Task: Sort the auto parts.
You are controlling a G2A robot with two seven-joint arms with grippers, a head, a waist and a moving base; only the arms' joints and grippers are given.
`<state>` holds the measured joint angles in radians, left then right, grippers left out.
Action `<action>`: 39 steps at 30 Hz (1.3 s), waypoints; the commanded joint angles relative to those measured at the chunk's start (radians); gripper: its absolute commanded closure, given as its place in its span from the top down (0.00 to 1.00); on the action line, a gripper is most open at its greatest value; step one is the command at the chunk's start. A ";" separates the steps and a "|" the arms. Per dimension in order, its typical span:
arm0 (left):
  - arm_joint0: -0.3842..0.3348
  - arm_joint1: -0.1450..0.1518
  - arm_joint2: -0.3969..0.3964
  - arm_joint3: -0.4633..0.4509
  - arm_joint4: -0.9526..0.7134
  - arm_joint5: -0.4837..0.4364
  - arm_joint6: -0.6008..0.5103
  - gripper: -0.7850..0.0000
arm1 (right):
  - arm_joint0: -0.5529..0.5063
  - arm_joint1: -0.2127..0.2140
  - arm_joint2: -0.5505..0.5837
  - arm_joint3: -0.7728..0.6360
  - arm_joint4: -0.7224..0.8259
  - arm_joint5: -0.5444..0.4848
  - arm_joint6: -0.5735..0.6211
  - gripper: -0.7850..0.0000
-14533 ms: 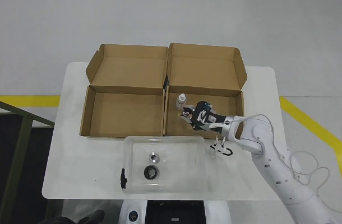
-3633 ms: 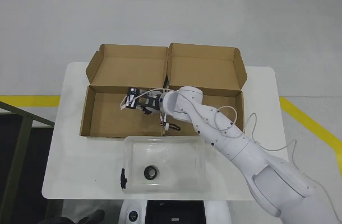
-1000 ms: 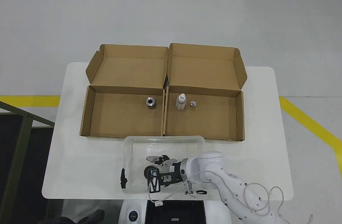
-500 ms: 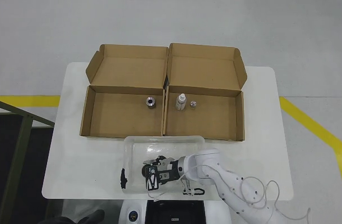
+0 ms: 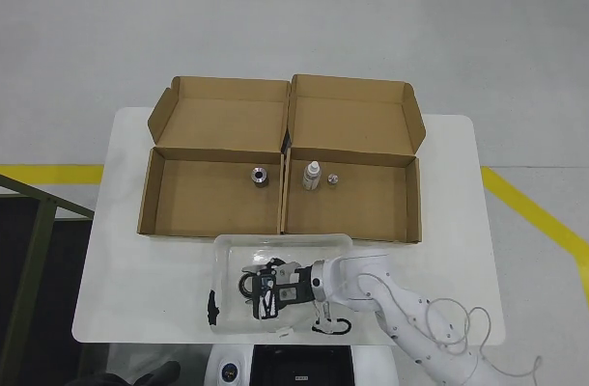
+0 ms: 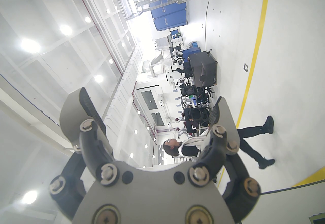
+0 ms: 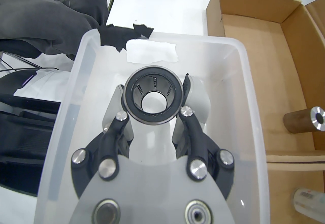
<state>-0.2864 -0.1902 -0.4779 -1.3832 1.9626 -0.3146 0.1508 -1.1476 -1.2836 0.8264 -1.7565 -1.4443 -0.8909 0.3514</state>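
Note:
My right gripper [image 7: 153, 99] is shut on a black ring-shaped bearing [image 7: 153, 98], held above the floor of the clear plastic bin [image 7: 243, 98]. From above, the same gripper [image 5: 255, 289] and bearing [image 5: 250, 286] sit over the left part of the bin [image 5: 333, 241]. A metal cylinder [image 5: 261, 176] lies in the left cardboard box [image 5: 179, 198]; it appears as a brown cylinder with a silver end [image 7: 303, 118]. A small white bottle [image 5: 312, 176] and a small metal part [image 5: 333, 178] lie in the right cardboard box [image 5: 372, 207]. My left gripper [image 6: 152, 110] is open, pointing up into the hall.
Both cardboard boxes have their lids folded back toward the far table edge. Black tape [image 7: 122, 34] marks the bin's rim. A seated person's legs [image 7: 38, 19] are beside the white table [image 5: 140, 280], with a green frame [image 5: 24, 222] to its left.
The right gripper has moved leftward inside the bin and now has the black bearing lifted between its fingers. The left box, empty earlier, now holds the metal cylinder.

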 commanded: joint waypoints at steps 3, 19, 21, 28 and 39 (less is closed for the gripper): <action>0.000 0.000 0.000 0.000 0.000 0.000 0.000 1.00 | -0.002 0.006 0.021 -0.033 0.002 0.008 -0.001 0.00; 0.000 0.000 0.000 0.000 0.000 0.000 0.000 1.00 | 0.022 0.021 0.110 -0.137 0.089 0.063 -0.030 0.00; 0.000 0.000 0.000 0.000 0.000 0.000 0.000 1.00 | 0.030 0.021 0.117 -0.143 0.100 0.071 -0.032 0.00; 0.000 0.000 0.000 0.000 0.000 0.000 0.000 1.00 | 0.064 0.020 0.127 -0.145 0.121 0.098 -0.042 0.00; 0.000 0.000 0.000 0.000 0.000 0.000 0.000 1.00 | 0.125 0.013 0.111 -0.128 0.125 0.140 -0.051 0.00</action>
<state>-0.2864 -0.1902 -0.4779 -1.3832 1.9626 -0.3146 0.1508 -1.0299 -1.2700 0.9383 -1.8884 -1.3223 -0.7530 0.3005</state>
